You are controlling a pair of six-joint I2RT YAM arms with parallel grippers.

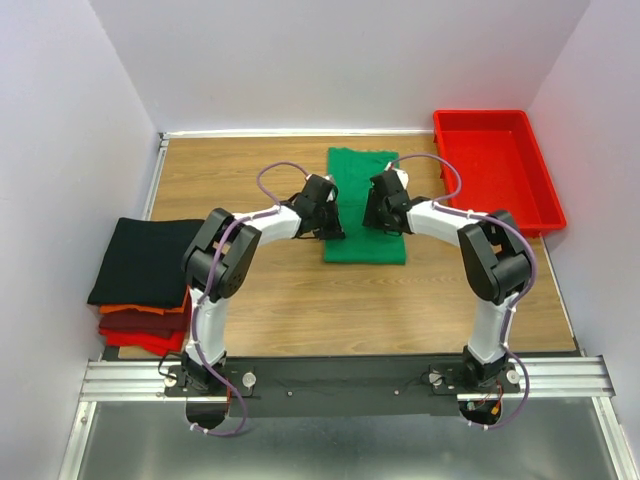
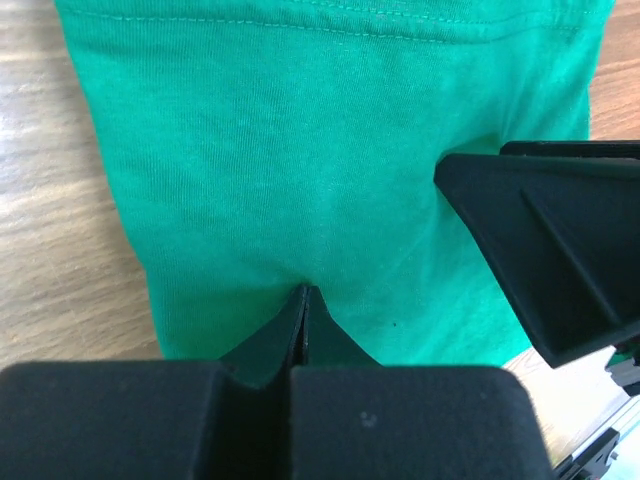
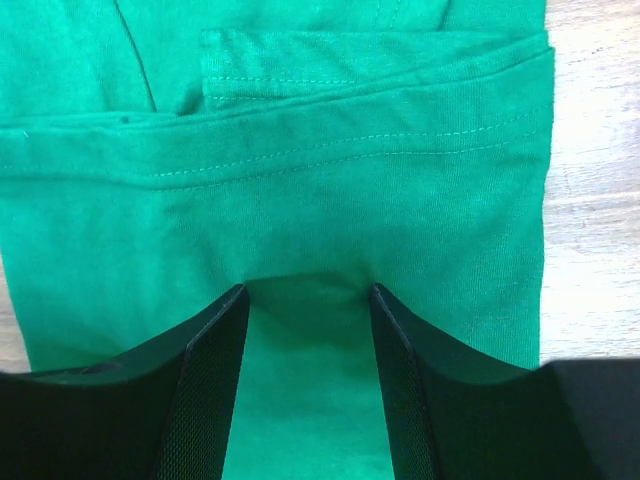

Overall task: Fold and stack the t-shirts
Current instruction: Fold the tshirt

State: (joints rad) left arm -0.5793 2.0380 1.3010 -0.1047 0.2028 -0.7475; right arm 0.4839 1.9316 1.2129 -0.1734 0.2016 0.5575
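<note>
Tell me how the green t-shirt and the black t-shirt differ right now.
The green t-shirt lies as a long narrow strip at the middle of the table; the black t-shirt is a squarish fold at its left edge. The green one lies alone under the left gripper and right gripper; the black one tops an orange shirt and red shirts. Both lie flat.

Bright, even overhead light, soft shadows, sharp focus, no glare.

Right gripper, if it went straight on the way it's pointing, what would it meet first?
The green t-shirt, just beyond the open right gripper; probably very near, though depth is unclear.
</note>
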